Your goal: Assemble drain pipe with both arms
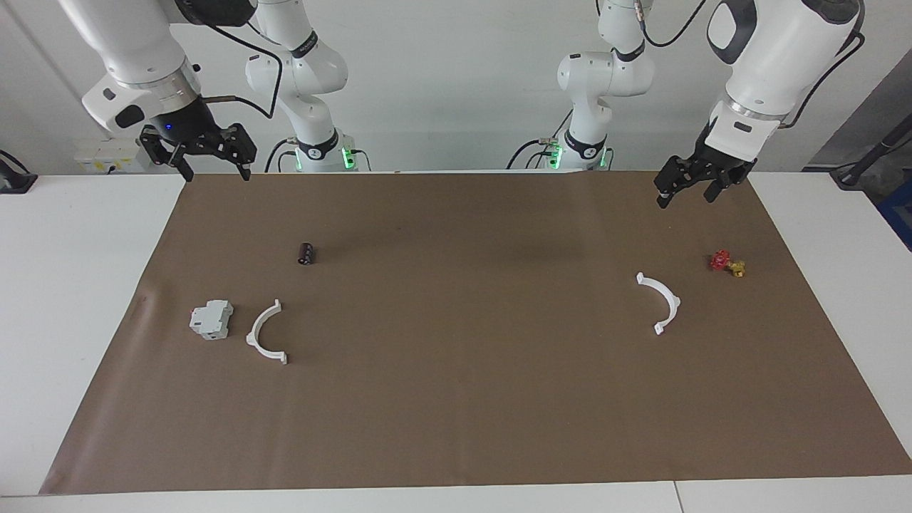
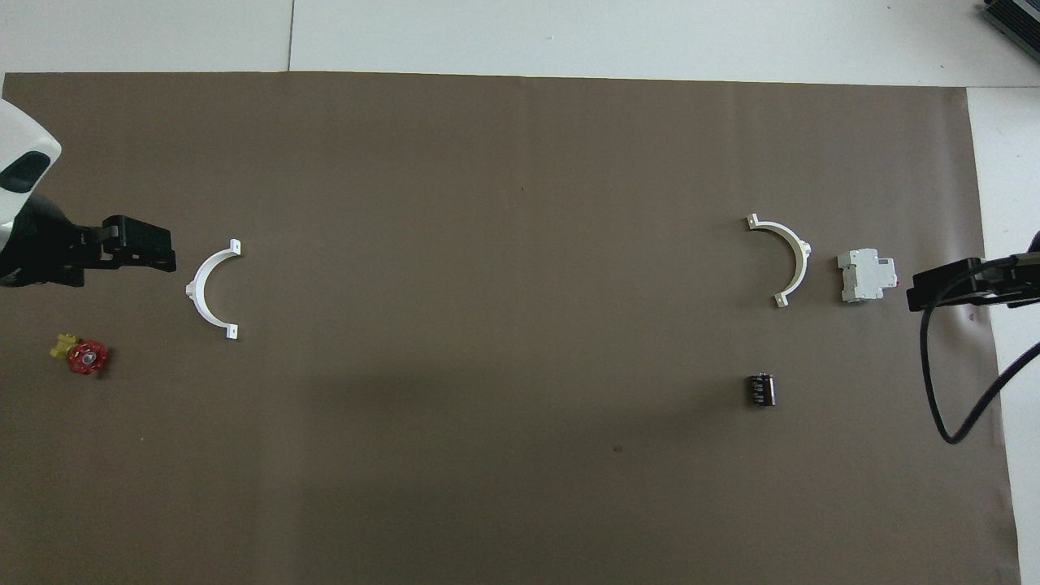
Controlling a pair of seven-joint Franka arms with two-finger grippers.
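Note:
The drain pipe lies in two separate white half-rings on the brown mat [image 1: 456,399]. One half-ring [image 1: 255,333] [image 2: 800,252] rests toward the right arm's end, beside a grey block. The other half-ring [image 1: 672,298] [image 2: 197,286] rests toward the left arm's end, a little farther from the robots than a small valve. My right gripper [image 1: 216,171] [image 2: 918,292] hangs open and empty, high over its corner of the mat. My left gripper [image 1: 687,196] [image 2: 162,248] hangs open and empty over the mat's edge at its own end. Neither touches anything.
A grey boxy block [image 1: 211,319] [image 2: 866,275] sits next to the right-end half-ring. A small black cylinder [image 1: 306,253] [image 2: 761,389] lies nearer to the robots than that half-ring. A red-and-yellow valve [image 1: 727,263] [image 2: 81,355] sits at the left arm's end. White tabletop surrounds the mat.

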